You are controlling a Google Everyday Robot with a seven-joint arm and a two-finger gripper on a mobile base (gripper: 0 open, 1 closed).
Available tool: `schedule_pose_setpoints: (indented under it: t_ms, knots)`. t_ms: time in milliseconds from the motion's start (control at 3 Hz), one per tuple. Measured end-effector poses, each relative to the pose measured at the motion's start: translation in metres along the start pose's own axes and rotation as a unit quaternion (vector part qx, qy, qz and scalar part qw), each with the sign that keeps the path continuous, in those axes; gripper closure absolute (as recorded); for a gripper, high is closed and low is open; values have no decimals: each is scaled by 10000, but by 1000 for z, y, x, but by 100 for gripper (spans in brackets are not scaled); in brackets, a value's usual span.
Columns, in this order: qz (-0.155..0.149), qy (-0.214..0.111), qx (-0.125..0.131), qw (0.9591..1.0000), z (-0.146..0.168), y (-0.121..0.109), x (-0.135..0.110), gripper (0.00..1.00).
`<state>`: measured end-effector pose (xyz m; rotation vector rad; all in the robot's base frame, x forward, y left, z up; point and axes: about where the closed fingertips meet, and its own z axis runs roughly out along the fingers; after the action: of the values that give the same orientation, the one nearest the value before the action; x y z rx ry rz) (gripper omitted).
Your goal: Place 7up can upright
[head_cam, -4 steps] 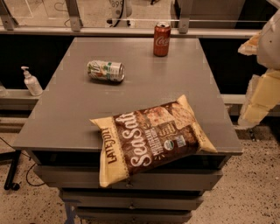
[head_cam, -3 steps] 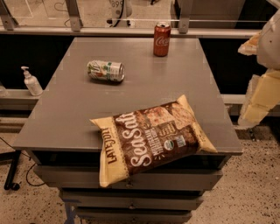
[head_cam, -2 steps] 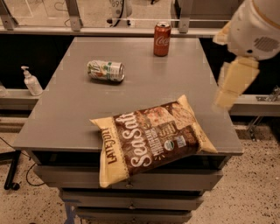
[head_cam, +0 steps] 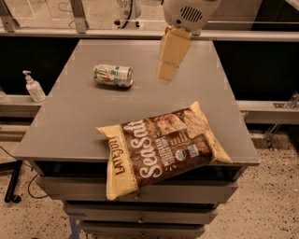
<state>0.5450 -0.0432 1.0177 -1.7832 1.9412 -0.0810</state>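
Cream gripper [head_cam: 165, 72] hangs from the white arm [head_cam: 189, 14] above the table [head_cam: 84, 121], near the middle of its far edge; whether it is spread or closed cannot be told. Left of it and apart, the 7up can [head_cam: 113, 75] lies on its side toward the far-left corner. A chip bag [head_cam: 161, 147] overhangs the near edge. A pump bottle [head_cam: 33, 87] stands beyond the left edge.

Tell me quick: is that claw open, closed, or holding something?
Claw: cannot be told if open or closed; it hangs above the table, beside the 7up can lying on its side, not touching it.
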Motion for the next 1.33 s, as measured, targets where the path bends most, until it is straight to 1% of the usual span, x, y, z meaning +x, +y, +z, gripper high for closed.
schedule_pose_setpoints:
  t_ms: [333, 667, 1000, 1333]
  knots:
    - [0, -6, 5, 10000, -1, 0, 0, 0]
    - [-15, -215, -122, 9997, 24, -12, -30, 0]
    - [0, -395, -393, 9984, 68, -31, -80, 0]
    - [30, -411, -653, 9970, 112, -43, -121, 0]
